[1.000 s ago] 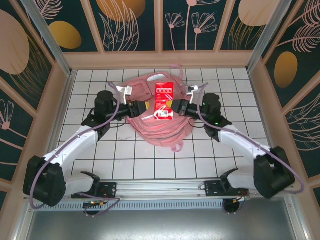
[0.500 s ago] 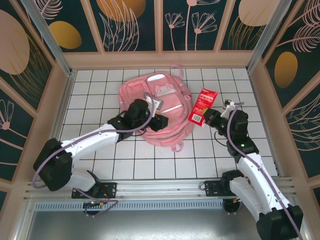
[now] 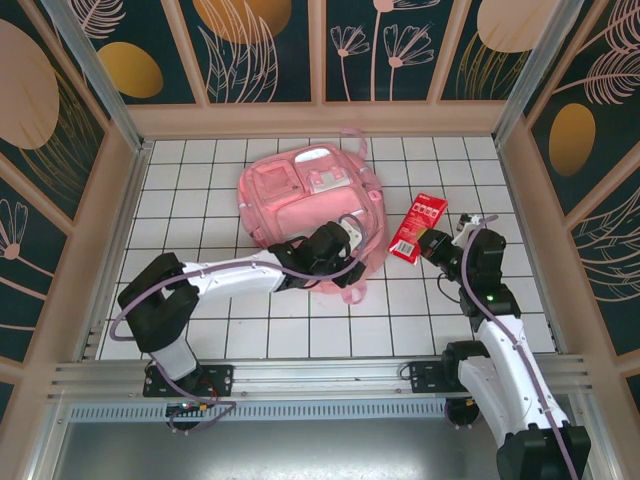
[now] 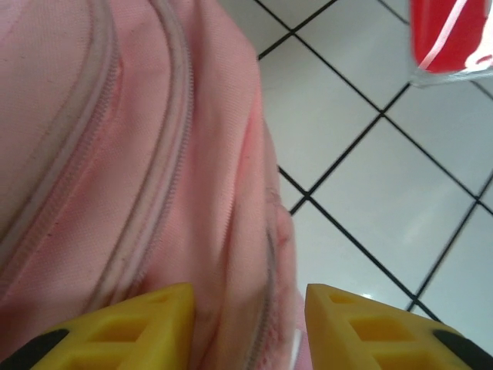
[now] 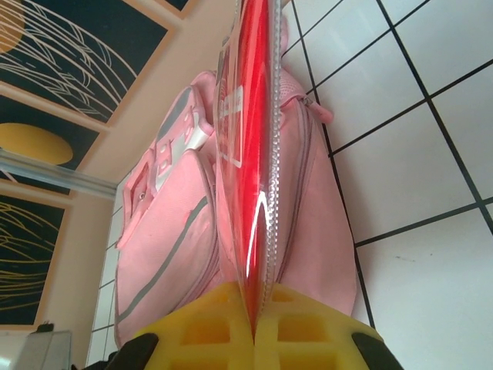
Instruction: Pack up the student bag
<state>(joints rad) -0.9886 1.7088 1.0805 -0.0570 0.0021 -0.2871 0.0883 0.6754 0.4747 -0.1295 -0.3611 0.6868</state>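
White tiled table [image 3: 250,320] with dark grid lines, pink student bag [image 3: 300,200] lying flat on it

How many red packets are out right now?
1: the red packet is clamped in the right claw, right of the bag. Others may be hidden inside the bag.

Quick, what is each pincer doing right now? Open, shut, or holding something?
Left pincer: open, its fingers on either side of a fold of the pink student bag.
Right pincer: shut on the red packet.
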